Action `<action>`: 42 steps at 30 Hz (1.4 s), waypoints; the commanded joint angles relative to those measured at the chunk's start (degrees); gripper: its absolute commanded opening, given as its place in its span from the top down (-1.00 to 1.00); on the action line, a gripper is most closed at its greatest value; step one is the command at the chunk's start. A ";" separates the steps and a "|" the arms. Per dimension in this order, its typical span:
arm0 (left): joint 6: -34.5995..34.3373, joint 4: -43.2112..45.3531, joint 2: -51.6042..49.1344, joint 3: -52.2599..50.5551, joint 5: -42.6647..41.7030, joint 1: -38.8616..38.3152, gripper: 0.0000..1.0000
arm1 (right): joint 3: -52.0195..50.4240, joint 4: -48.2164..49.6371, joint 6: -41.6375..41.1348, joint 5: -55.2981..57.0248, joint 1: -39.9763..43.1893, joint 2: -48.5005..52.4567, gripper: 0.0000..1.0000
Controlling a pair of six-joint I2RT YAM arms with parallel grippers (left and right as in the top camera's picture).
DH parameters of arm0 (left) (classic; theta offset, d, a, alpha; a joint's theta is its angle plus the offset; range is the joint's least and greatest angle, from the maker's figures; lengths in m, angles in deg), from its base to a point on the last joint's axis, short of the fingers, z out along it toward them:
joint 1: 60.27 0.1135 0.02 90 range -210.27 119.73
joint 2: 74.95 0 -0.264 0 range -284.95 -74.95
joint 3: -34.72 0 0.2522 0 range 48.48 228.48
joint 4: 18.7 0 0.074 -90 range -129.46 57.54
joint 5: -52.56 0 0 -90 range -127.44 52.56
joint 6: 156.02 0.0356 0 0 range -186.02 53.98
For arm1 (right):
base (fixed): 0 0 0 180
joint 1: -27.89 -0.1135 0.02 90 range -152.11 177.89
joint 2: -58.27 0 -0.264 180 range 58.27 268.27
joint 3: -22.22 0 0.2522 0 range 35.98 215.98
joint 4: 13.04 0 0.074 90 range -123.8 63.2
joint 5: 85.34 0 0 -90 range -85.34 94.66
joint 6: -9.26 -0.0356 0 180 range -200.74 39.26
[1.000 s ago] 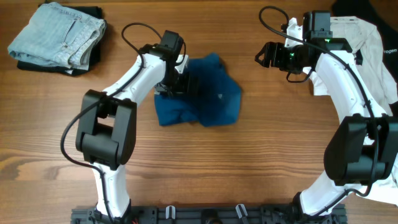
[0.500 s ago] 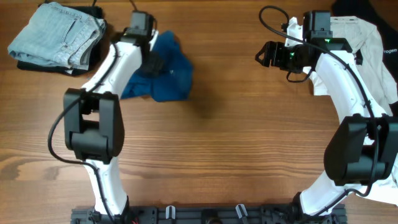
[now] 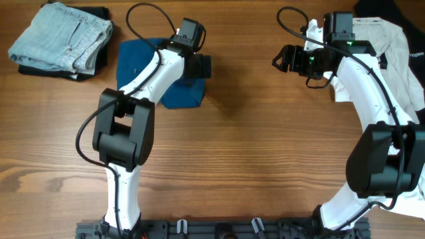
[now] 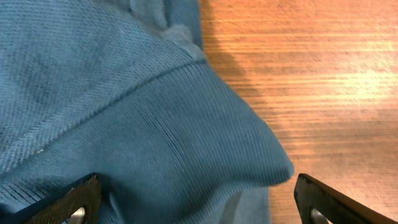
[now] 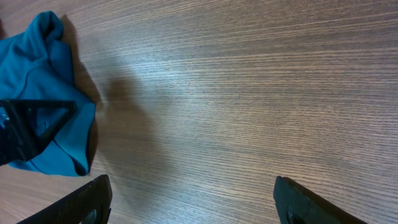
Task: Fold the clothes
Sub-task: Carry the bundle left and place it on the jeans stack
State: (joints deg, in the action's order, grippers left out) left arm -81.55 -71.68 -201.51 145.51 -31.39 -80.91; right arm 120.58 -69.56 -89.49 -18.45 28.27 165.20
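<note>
The dark-blue shirt [image 3: 143, 73] lies bunched in a rough rectangle at the back left of the table, just right of the jeans stack. My left gripper [image 3: 200, 66] is open at the shirt's right edge. In the left wrist view its two fingers [image 4: 199, 202] stand wide apart with blue ribbed fabric [image 4: 124, 112] lying between and under them. My right gripper [image 3: 282, 58] is open and empty over bare wood at the back right; its wrist view [image 5: 193, 202] shows the blue shirt [image 5: 43, 93] far off. A white T-shirt [image 3: 392, 53] lies under the right arm.
A stack of folded light-blue jeans on a dark garment [image 3: 63, 33] sits at the back left corner. A black garment [image 3: 385, 10] lies at the back right edge behind the white T-shirt. Bare wooden table [image 3: 252, 153] fills the middle and front.
The left arm carried the blue shirt from the table's middle leftwards to beside the jeans, then let go; its gripper now sits open at the shirt's right edge. The right arm has not moved.
</note>
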 commanded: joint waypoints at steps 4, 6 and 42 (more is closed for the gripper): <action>-3.17 0.96 -6.84 0.59 14.01 -0.09 -0.79 | 1.18 -0.11 -0.09 -0.87 -0.09 0.85 -0.67; -3.17 1.64 -8.35 0.59 14.25 -0.09 -0.36 | 1.18 -0.13 0.68 -0.68 -0.09 0.85 -0.68; 69.18 21.51 15.02 20.72 16.22 34.84 0.92 | 1.18 0.63 1.05 -0.90 -1.05 0.85 -0.68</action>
State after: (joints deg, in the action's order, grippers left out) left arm -15.35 -51.27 -183.87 164.64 -8.27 -50.38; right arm 120.58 -69.54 -89.43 -18.48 28.03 165.20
